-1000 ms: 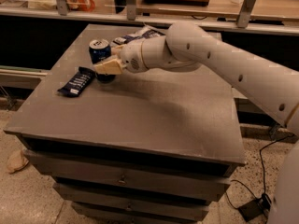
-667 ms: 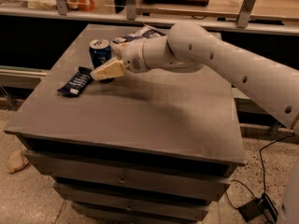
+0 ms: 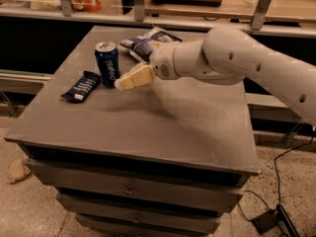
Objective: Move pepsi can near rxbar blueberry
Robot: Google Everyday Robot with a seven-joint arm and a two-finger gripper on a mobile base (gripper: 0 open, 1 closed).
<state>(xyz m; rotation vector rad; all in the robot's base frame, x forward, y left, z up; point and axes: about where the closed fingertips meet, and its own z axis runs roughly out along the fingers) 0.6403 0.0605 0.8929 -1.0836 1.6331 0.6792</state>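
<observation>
pepsi can [image 3: 107, 63] upright on worktop [image 3: 163, 127], long axis vertical, just left of pincer [image 3: 127, 80]; contact unclear. rxbar blueberry [image 3: 81, 86] near, left-front of can. Pincer open or closed: open.

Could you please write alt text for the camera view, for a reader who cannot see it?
The robot's gripper is close beside an upright pepsi can on a grey table. The rxbar blueberry lies flat on the can's other side, and a crinkled bag sits behind.

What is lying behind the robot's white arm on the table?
A crinkled dark-blue-and-white bag; the arm covers its near edge. The tan gripper sits just beside the dark-blue cylindrical pepsi can.
</observation>
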